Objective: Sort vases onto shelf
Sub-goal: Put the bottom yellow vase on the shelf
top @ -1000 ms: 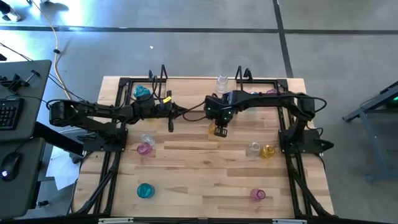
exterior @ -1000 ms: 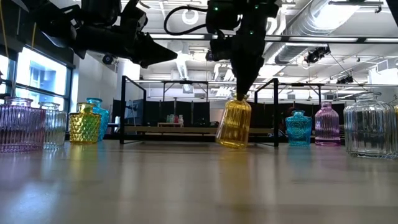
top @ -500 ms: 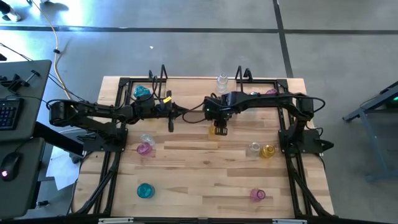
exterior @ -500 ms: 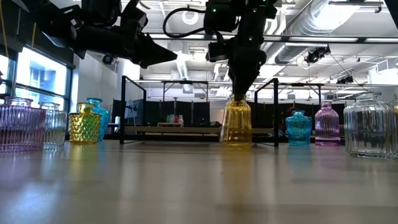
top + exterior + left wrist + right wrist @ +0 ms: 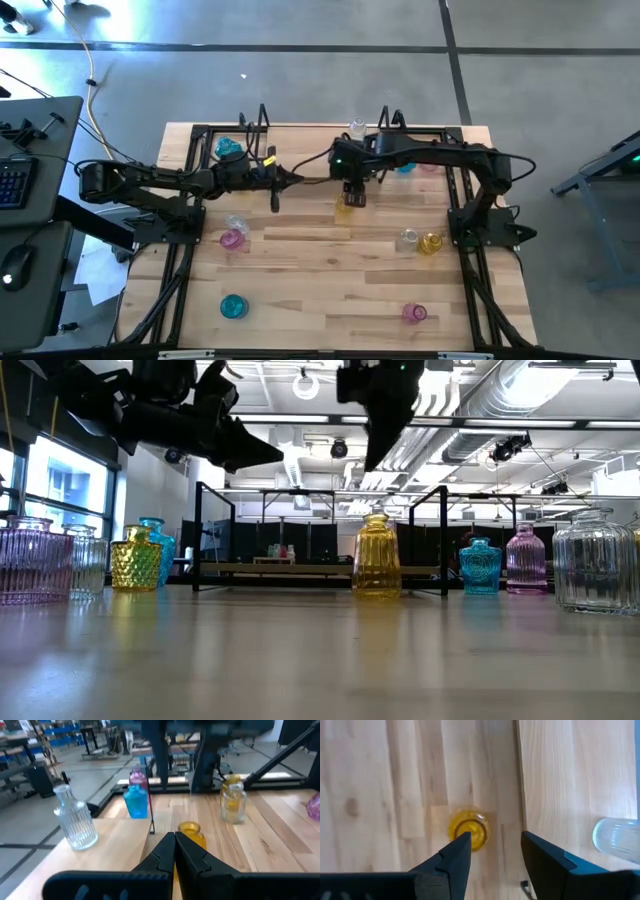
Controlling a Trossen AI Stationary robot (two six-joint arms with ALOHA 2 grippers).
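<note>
A yellow vase (image 5: 346, 203) (image 5: 377, 557) stands upright on its base on the table, apart from both grippers. My right gripper (image 5: 375, 455) (image 5: 495, 845) hangs open straight above it, pointing steeply down, with nothing between its fingers. My left gripper (image 5: 290, 180) (image 5: 175, 840) is shut and empty, held level above the table to the vase's left. The shelf (image 5: 197, 535), a raised wooden board with thin black frames at its ends, stands behind the vase toward the far edge. One of its thin rails (image 5: 518, 795) runs close beside the vase.
Other vases stand about: clear (image 5: 357, 130) and teal (image 5: 228, 148) at the far edge, teal and pink (image 5: 405, 165) under the right arm, clear and pink (image 5: 235, 232) left, clear and yellow (image 5: 420, 241) right, teal (image 5: 233, 306) and pink (image 5: 414, 313) near the front.
My right gripper held the yellow vase by its neck, tilted, then set it upright on the table, opened and let go. It has since risen well clear of the vase, which stays standing on its base.
</note>
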